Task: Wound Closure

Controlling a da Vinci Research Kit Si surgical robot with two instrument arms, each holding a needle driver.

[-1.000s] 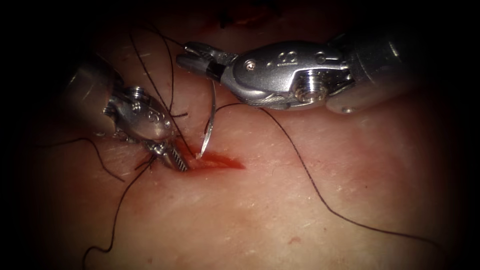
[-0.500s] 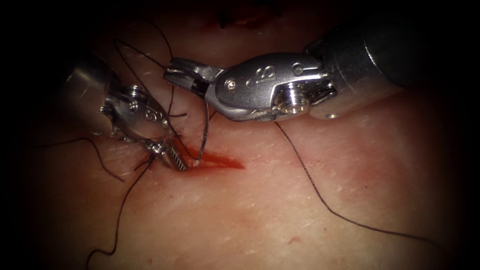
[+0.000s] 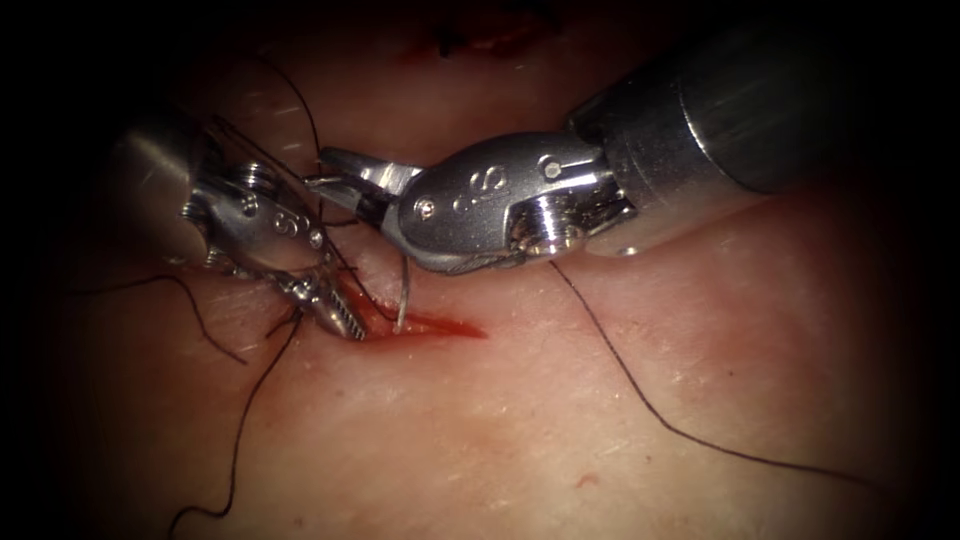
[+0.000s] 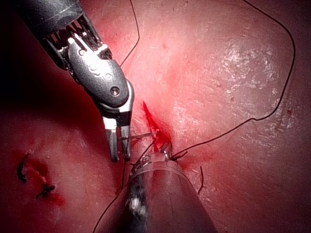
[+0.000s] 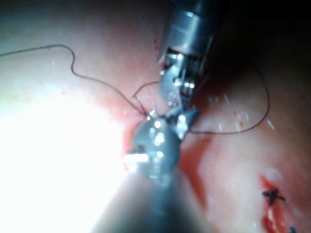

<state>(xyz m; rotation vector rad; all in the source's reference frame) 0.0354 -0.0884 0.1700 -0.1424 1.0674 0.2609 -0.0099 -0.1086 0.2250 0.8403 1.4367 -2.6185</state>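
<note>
Endoscope view: the cut [image 3: 430, 326] is the reference, a short red slit in the tissue [image 3: 560, 430] with red fluid [image 3: 452, 328] lying in it. The right tool [image 3: 340, 178] comes in above the cut, its jaws parted around the upper part of the needle [image 3: 403, 298]. The needle hangs down from the jaws, and its lower tip meets the tissue at the left end of the cut; whether the tip has entered cannot be told. The left tool [image 3: 338, 316] sits just left of the cut, its jaws parted a little and pressed to the tissue at the cut's left end; whether they grip tissue or thread cannot be told. The thread [image 3: 640, 395] runs from under the right tool down and away to the right of the cut. Further dark strands lie left of the cut, around the left tool.

Left wrist view: the right tool [image 4: 119, 153] points down beside the cut [image 4: 151, 119], jaws parted, with the needle [image 4: 138, 137] showing as a thin bright line between its tip and the cut. The left tool's shaft [image 4: 160, 199] ends at the cut's lower end. The thread [image 4: 272, 109] loops wide over the tissue [image 4: 233, 73] on the far side of the cut.

Right wrist view: the right tool's jaws show spread just beyond its wrist. The left tool [image 5: 177, 104] stands just behind it. Two dark stitches [image 5: 273, 196] lie well apart from both.
</note>
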